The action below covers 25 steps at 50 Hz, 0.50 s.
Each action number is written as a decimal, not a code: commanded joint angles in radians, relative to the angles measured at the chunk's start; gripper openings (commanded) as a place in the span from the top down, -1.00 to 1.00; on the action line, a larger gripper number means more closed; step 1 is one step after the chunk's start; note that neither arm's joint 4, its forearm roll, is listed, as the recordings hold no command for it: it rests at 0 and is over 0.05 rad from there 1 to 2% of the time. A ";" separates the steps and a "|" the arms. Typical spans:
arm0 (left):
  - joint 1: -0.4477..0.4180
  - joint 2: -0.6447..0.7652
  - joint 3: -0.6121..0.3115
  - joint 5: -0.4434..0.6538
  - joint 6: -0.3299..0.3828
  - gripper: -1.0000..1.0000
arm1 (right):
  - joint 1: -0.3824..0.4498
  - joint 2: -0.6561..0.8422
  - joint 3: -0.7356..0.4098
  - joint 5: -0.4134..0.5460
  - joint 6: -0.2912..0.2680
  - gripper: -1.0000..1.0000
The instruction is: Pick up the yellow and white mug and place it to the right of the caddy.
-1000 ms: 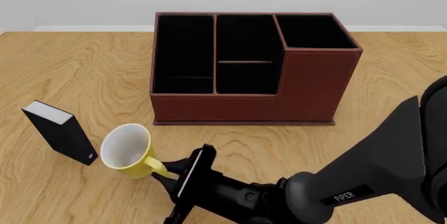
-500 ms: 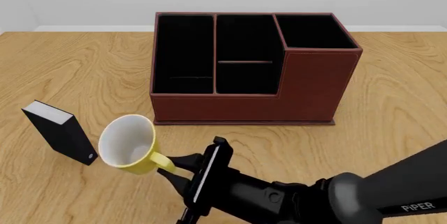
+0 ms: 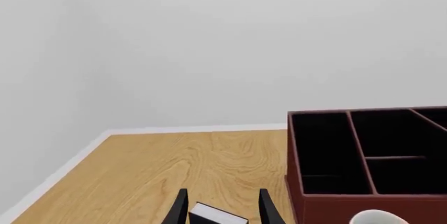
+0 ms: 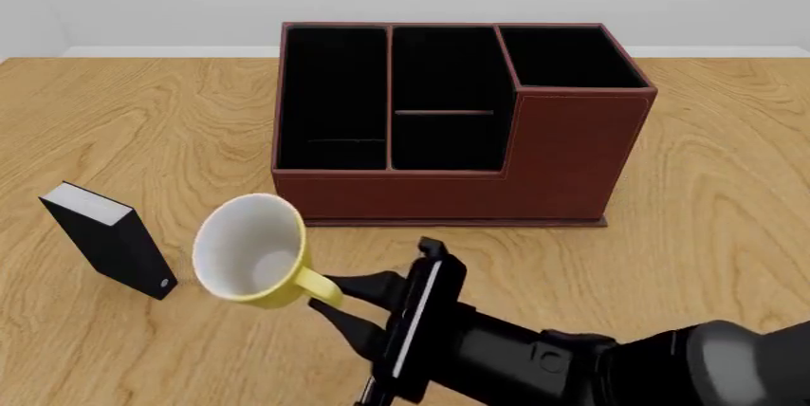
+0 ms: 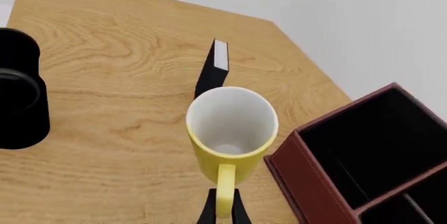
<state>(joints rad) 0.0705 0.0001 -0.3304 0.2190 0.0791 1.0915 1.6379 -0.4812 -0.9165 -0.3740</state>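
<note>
Right gripper (image 4: 340, 304) pinches the yellow and white mug (image 4: 256, 251) by its handle (fingers pressed onto the loop), holding it tilted above the table (image 4: 152, 131), between the small black box (image 4: 109, 240) and the caddy (image 4: 456, 126).

Left gripper (image 3: 221, 208) stands spread.

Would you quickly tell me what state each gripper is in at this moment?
Left gripper: open, holding nothing; its fingers frame the small black box.
Right gripper: closed on the handle of the yellow and white mug.
</note>
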 commanded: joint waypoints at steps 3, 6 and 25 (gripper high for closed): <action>-0.009 0.000 -0.012 0.011 0.017 -1.00 | 0.006 -0.053 0.029 0.006 -0.018 1.00; -0.004 0.000 -0.018 0.017 0.015 -1.00 | -0.013 -0.066 0.052 -0.024 -0.025 1.00; -0.018 0.000 0.006 0.004 0.025 -1.00 | -0.025 -0.156 0.099 -0.011 -0.053 1.00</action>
<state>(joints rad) 0.0576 0.0000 -0.3357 0.2292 0.1012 1.0746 1.5326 -0.4055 -0.9294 -0.4167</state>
